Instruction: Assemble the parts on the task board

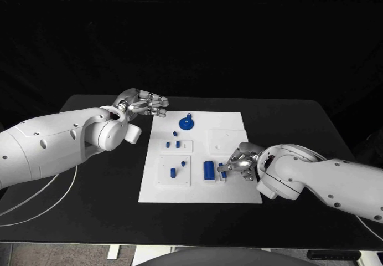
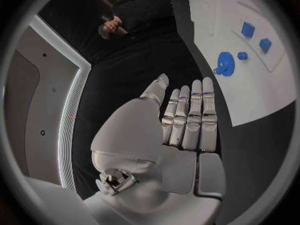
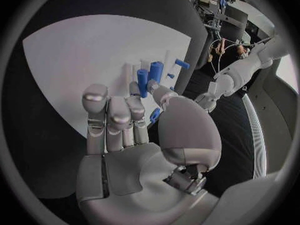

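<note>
**Ana:** Head view first: how far along is the task board (image 1: 227, 188)?

**Ben:** Partway, I judge. Several blue parts stand in its sockets; a blue cylinder (image 1: 209, 169) lies near its front edge and a round part (image 1: 186, 122) near its far edge.

**Ana:** The hands?

**Ben:** Right robot hand (image 1: 238, 164), over the board's right front, pinches a small blue piece (image 1: 223, 174). Left robot hand (image 1: 145, 105), off the board's far-left corner above the bench (image 1: 104, 221), is spread and empty. No readable writing.

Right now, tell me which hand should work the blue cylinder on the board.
Right. The right hand sits at the board's near right side, beside the blue cylinder, with a small blue part at its fingers. The left hand hovers off the board's far left corner, holding nothing.
</note>
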Controlling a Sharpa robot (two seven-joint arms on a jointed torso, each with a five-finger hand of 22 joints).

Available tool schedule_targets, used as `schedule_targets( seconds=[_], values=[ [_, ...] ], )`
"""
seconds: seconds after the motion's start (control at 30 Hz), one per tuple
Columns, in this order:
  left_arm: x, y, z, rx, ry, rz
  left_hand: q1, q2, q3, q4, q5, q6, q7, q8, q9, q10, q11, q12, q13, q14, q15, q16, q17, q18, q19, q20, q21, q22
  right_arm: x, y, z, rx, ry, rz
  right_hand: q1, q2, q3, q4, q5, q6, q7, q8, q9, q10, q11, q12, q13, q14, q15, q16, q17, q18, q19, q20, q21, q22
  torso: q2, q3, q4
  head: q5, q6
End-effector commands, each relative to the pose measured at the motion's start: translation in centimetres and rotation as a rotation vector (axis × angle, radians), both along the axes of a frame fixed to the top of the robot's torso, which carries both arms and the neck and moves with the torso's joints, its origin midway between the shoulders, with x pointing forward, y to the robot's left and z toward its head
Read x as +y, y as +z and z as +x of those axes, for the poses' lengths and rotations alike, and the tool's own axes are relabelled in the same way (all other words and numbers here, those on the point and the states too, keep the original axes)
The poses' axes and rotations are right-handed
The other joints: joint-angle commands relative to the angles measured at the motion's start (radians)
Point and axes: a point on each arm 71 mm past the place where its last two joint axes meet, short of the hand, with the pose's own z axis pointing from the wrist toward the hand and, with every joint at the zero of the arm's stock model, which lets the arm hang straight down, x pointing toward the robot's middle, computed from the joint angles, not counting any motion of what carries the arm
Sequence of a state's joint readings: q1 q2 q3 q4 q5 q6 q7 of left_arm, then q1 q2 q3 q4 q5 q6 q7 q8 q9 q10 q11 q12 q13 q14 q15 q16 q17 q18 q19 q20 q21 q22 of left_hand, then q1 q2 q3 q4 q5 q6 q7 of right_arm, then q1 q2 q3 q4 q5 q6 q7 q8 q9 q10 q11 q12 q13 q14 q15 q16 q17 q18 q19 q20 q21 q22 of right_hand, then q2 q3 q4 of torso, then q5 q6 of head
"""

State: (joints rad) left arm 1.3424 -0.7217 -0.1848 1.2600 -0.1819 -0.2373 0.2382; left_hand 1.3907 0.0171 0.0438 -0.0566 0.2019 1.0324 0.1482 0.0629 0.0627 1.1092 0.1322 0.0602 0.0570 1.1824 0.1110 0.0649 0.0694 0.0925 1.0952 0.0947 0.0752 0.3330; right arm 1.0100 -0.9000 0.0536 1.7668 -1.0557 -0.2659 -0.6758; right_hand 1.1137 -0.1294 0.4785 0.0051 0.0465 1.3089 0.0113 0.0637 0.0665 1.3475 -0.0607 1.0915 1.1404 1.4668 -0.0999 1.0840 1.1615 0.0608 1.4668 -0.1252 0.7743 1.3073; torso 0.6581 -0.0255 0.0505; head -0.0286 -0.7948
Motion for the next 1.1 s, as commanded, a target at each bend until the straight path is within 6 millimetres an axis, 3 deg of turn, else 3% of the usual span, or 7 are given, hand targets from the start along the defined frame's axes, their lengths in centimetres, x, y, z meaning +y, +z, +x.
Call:
schedule_targets(
  seconds=[0.03, 0.87, 1.1],
  values=[
    [-0.2, 0.0, -0.1, -0.001, -0.013, -0.007, 0.01, 0.002, -0.002, 0.006, 0.001, -0.006, -0.003, 0.001, 0.0, -0.005, 0.0, 0.0, 0.0, -0.003, 0.001, -0.004, 0.002, 0.002, 0.007, -0.001, 0.004, -0.001, 0.3, -0.2, -0.1, 0.009, 0.007, 0.011, -0.003, 0.002, -0.004, 0.0, 0.002, 0.004, 0.003, 0.0, 0.002, 0.008, 0.0, -0.006, 0.001, 0.001, -0.004, 0.002, -0.001, -0.016, 0.055, -0.003, 0.0, 0.083, 0.0, 0.0006, 0.0001, 0.002, 0.0],
    [0.1, 0.0, -0.1, 0.001, -0.009, -0.006, 0.01, 0.002, -0.002, 0.006, 0.001, -0.006, -0.003, 0.001, 0.0, -0.005, 0.0, 0.0, 0.0, -0.003, 0.001, -0.004, 0.002, 0.002, 0.007, -0.001, 0.004, -0.001, -0.8, -0.1, -0.3, -0.014, -0.008, -0.03, -0.009, 0.001, -0.008, 0.003, 0.002, 0.005, 0.003, 0.0, 0.002, 0.009, 0.0, -0.009, 0.004, 0.001, -0.004, 0.002, -0.003, -0.015, 0.055, -0.003, -0.001, 0.083, 0.001, 0.0014, -0.0002, 0.001, -0.006],
    [0.1, 0.0, -0.1, 0.001, -0.008, -0.006, 0.007, 0.0, 0.001, 0.008, 0.0, -0.007, -0.003, 0.001, 0.0, -0.005, 0.0, 0.0, 0.0, -0.003, 0.001, -0.004, 0.002, 0.002, 0.007, -0.001, 0.004, -0.005, -0.6, -0.1, -0.3, -0.008, -0.003, -0.028, -0.01, 0.001, -0.008, 0.004, 0.003, 0.006, 0.002, 0.0, 0.002, 0.011, 0.0, -0.008, 0.006, 0.0, -0.004, 0.002, -0.004, -0.015, 0.055, -0.003, 0.0, 0.083, 0.0, -0.0003, -0.0003, 0.002, -0.006]
  ],
)
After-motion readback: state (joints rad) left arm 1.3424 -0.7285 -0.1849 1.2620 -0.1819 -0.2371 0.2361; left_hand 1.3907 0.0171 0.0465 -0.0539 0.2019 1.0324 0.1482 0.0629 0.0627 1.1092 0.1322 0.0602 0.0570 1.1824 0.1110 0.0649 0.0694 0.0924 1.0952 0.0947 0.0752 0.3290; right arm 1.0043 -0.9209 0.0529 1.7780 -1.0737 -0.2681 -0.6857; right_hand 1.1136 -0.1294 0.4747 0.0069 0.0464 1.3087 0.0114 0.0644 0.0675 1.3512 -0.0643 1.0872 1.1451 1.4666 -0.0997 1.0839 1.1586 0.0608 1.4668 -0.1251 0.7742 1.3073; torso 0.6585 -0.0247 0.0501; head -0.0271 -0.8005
